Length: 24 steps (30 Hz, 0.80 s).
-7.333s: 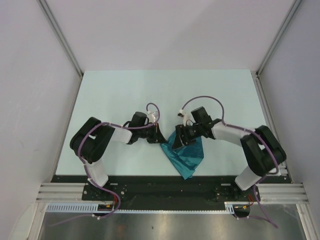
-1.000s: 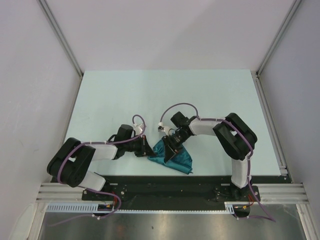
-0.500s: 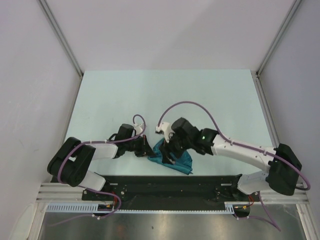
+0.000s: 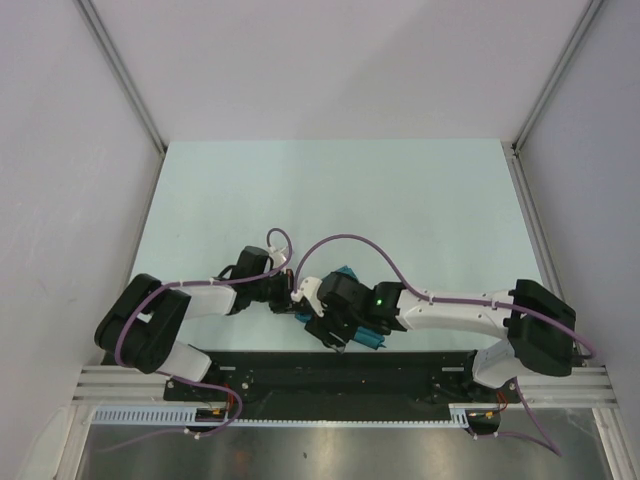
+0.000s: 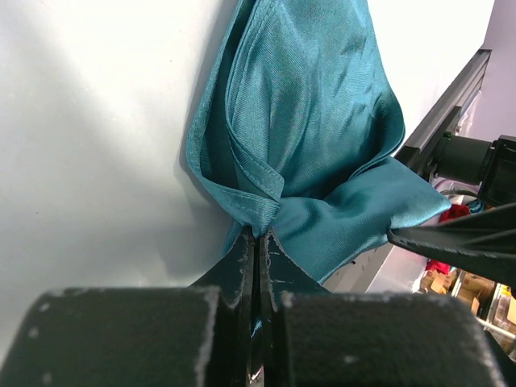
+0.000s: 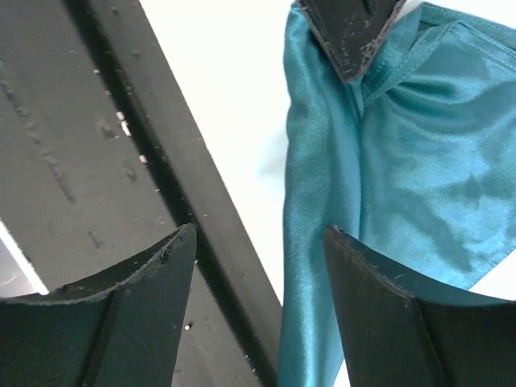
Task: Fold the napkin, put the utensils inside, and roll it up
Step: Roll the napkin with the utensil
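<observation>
Left black two-finger gripper point(image 5: 256, 242): jaws pressed together, pinching a fold of the teal shiny fabric napkin point(image 5: 314, 97). Right black two-finger gripper point(image 6: 260, 234): jaws spread wide, arm stretched low toward the left.

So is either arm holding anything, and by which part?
The left gripper, jaws shut, pinches the napkin at a bunched hemmed edge. The right gripper, jaws open, holds nothing.

napkin point(image 5: 322, 121): teal, satin sheen, fine weave, darker in the folds
my jaws: black, flecked with pale scuffs
table point(image 4: 400, 200): plain pale mint
my arms point(image 4: 450, 312): white links, black joints
cables point(image 4: 345, 238): purple
frame rail point(image 6: 97, 145), front edge of table: dark grey, speckled
</observation>
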Motion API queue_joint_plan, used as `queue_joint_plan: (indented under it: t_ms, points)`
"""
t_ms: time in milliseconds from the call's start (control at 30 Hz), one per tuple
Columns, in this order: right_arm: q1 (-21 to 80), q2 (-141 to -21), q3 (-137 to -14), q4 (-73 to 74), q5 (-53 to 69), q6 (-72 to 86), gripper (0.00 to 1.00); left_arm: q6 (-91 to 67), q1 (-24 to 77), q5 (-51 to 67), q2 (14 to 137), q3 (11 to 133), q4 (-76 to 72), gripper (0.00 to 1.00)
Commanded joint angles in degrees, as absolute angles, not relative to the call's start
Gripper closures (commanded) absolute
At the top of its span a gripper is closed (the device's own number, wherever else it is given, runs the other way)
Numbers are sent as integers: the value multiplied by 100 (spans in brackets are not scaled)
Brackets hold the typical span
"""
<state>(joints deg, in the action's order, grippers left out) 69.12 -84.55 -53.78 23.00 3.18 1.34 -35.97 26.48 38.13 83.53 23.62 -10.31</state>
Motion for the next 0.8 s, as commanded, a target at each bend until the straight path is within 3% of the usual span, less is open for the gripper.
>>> queue_joint_plan:
  t_ms: [0, 767]
  points:
    - [6908, -8604, -5423, 2074, 62, 18, 31, -3340, 2681, 3621, 8367, 2417, -624, 100]
    - [6899, -8701, -5370, 2004, -492, -387, 30, -3287, 2681, 3647, 8411, 2513, -536, 100]
